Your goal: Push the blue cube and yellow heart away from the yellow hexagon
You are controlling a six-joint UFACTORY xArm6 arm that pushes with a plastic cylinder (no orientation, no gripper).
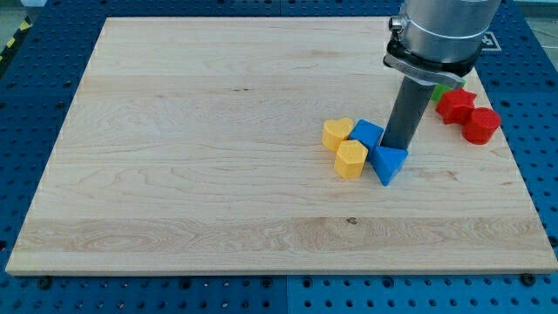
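A yellow heart, a blue cube and a yellow hexagon sit bunched together right of the board's centre. The heart is at the cluster's left, the cube at its upper right, the hexagon below them. A blue triangular block lies just right of the hexagon. My tip is down on the board right beside the blue cube, at the upper edge of the blue triangle. The rod hides part of the board behind it.
Two red blocks lie near the board's right edge, with a green block partly hidden behind the arm. The wooden board rests on a blue perforated table.
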